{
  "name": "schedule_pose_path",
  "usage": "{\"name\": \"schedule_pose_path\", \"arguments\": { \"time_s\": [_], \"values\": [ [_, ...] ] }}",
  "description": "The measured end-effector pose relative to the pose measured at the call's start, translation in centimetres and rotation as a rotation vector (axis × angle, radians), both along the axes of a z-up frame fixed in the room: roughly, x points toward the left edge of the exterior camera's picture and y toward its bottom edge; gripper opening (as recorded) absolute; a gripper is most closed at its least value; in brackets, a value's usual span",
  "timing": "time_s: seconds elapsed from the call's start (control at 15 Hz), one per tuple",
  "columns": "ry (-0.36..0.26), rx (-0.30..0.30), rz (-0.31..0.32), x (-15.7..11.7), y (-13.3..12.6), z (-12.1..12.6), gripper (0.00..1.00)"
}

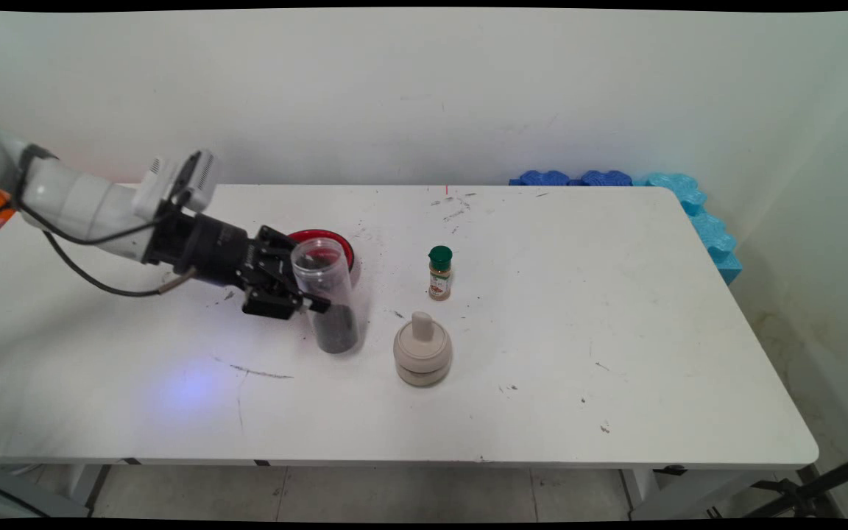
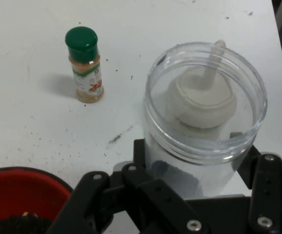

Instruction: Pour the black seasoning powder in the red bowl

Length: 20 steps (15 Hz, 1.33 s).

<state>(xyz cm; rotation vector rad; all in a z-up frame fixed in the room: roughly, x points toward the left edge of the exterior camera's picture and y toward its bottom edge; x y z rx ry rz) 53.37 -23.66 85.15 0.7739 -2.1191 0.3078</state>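
Observation:
My gripper point(image 1: 308, 293) is shut on a clear plastic jar point(image 1: 325, 298), gripping it from the left around its middle. The jar has no lid, holds dark grains at its bottom and leans slightly; whether it rests on the table I cannot tell. In the hand view the jar point(image 2: 204, 126) fills the space between the fingers, with its open mouth facing the camera. Just behind the jar is a red bowl point(image 1: 337, 244) with dark grains in it, which shows in the hand view's lower left corner point(image 2: 19, 195).
A small spice bottle point(image 1: 439, 273) with a green cap point(image 2: 85, 66) stands right of the jar. A beige lidded pot point(image 1: 422, 350) sits in front of the bottle, seen through the jar point(image 2: 202, 100). Blue foam blocks point(image 1: 689, 206) line the table's far right corner.

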Motion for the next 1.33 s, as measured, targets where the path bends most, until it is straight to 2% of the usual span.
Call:
{"name": "schedule_pose_path", "arguments": {
  "time_s": [0.33,0.8,1.33],
  "values": [
    [0.035,0.022,0.050,1.6,0.9,3.8,0.00],
    [0.069,0.063,0.064,2.8,1.5,7.4,0.00],
    [0.100,0.117,0.100,3.5,1.4,9.7,0.00]
  ]
}}
